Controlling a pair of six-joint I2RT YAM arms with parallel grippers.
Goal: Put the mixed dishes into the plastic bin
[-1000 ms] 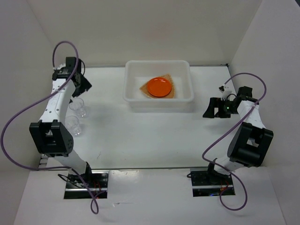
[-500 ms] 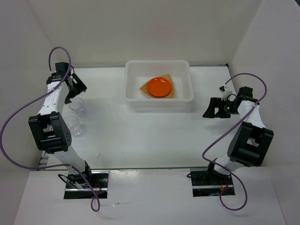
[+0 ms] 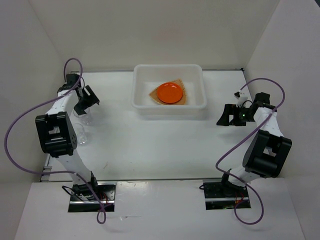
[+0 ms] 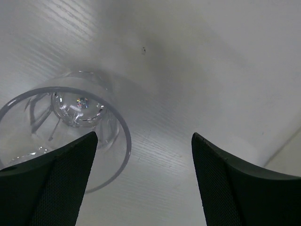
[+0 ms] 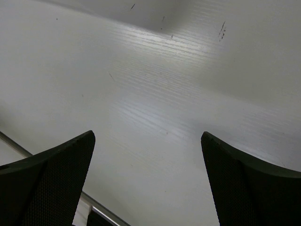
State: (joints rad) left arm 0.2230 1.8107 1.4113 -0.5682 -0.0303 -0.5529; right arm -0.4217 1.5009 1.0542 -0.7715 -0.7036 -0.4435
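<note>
**Q:** What does the overhead view show?

**A:** A white table point(image 3: 150, 145) with the plastic bin point(image 3: 169, 67) at its far middle. Inside the bin lies the basket tray point(image 3: 154, 94), with the orange plate point(image 3: 169, 92) resting on top of it. Well to the left of the bin stands a clear cup point(image 3: 81, 118). A second clear cup point(image 3: 80, 136) stands just beside it, nearer the arm bases. The left gripper point(image 3: 86, 104) hangs over the first cup. The right gripper point(image 3: 226, 116) hangs to the right of the bin, near its front corner but apart from it.

**Q:** Can you tell from above how the jaws stand?

**A:** Not clearly. They are small and dark there, but the wrist views show them.

**Q:** The left wrist view, then?

**A:** It looks straight down into the clear cup point(image 4: 77, 106), which is upright, its rim a pale ring. The left gripper point(image 4: 141, 141) is spread wide and grips nothing. One of its fingers point(image 4: 51, 188) overlaps the cup's rim. The other sits over bare table, away from the cup.

**Q:** And the right wrist view?

**A:** The right gripper point(image 5: 146, 136) is also spread wide. Only bare table lies between its fingers point(image 5: 47, 188). A metal strip point(image 5: 101, 212) crosses the lower left corner. Only the overhead view shows the whole bin.
</note>
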